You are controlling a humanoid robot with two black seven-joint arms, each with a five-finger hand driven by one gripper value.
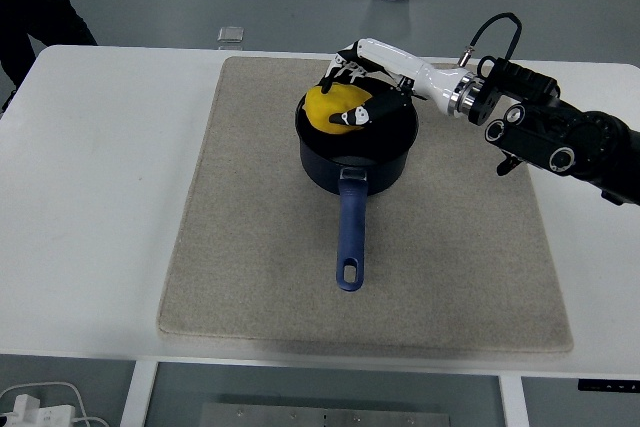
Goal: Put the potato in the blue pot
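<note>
Potato [333, 107] is held at the mouth of blue pot [357, 147], partly behind fingers [352, 116]
</note>
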